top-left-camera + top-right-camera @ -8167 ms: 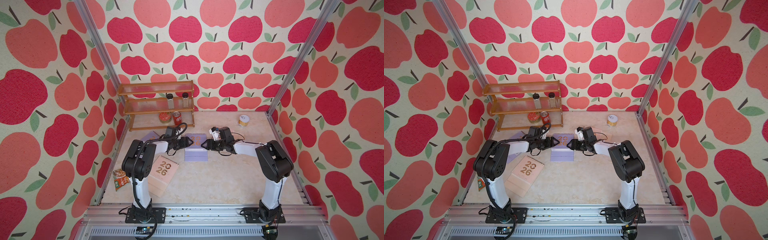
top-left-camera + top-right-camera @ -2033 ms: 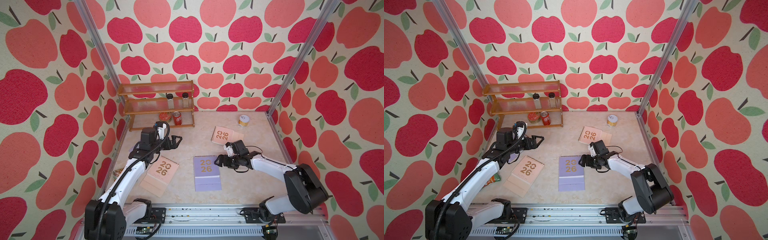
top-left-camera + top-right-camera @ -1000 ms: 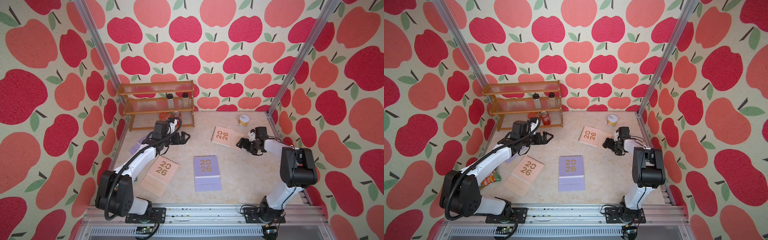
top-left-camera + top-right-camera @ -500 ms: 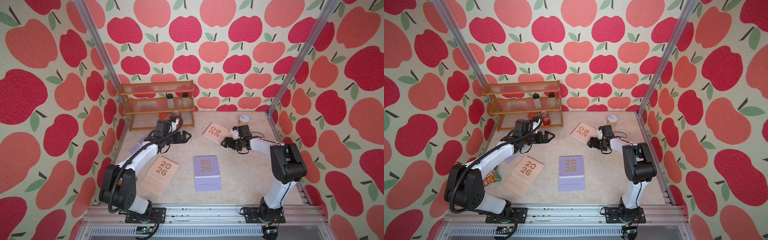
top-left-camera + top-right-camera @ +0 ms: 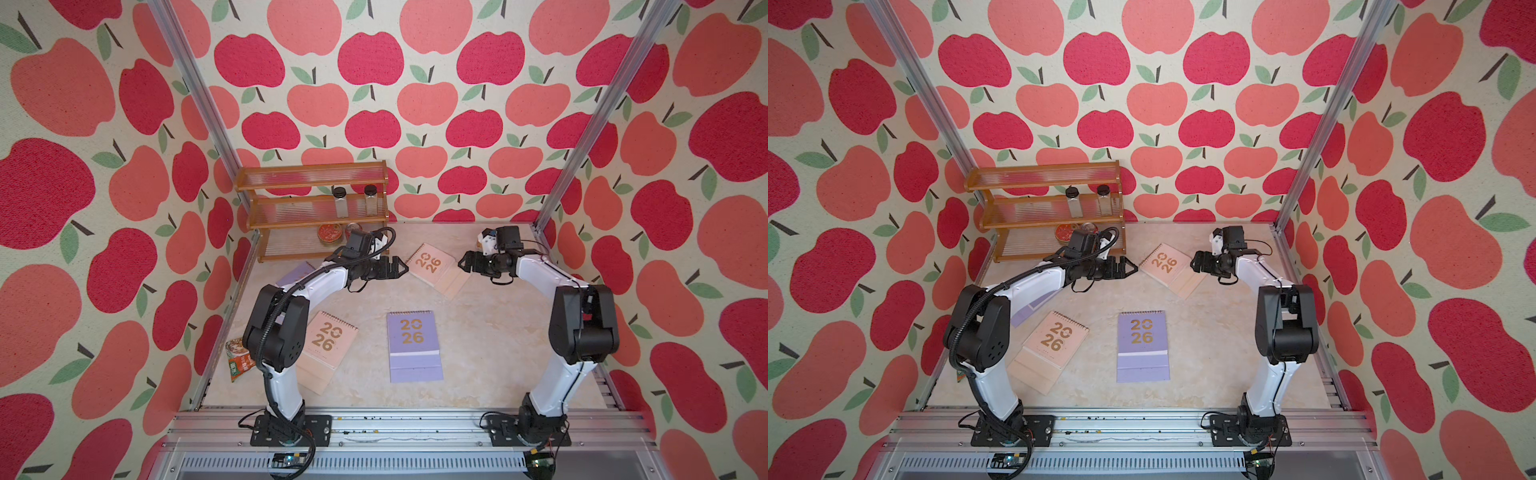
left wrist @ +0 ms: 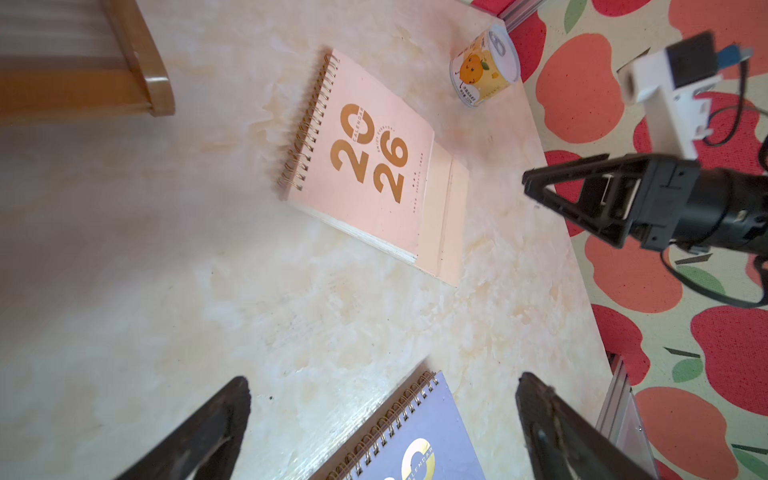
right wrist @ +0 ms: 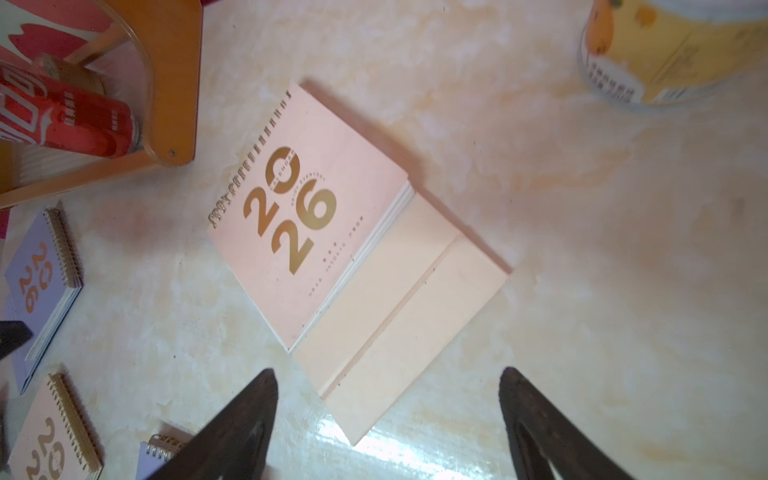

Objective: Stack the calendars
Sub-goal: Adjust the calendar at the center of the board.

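Of the calendars, a peach-pink one [image 5: 434, 269] [image 5: 1169, 268] lies flat at the back centre, between my two grippers. My left gripper [image 5: 401, 266] [image 6: 382, 380] hovers open just off its spiral edge. My right gripper [image 5: 463, 262] [image 7: 387, 374] is open at the opposite corner, holding nothing. The pink cover [image 7: 332, 232] [image 6: 374, 166] shows in both wrist views. A lavender calendar [image 5: 413, 345] [image 6: 415, 436] lies front centre, another pink one [image 5: 324, 349] front left. A second lavender one [image 5: 297, 272] [image 7: 37, 282] is partly hidden under the left arm.
A wooden shelf rack [image 5: 311, 208] with two jars [image 5: 340, 201] and red cans [image 7: 66, 120] stands at the back left. A yellow can [image 6: 484, 66] sits in the back right corner. A snack packet [image 5: 239, 357] lies by the left wall.
My left gripper has reached right toward the back pink calendar. My right gripper moved right and back to its far corner; the calendar shifted slightly left.
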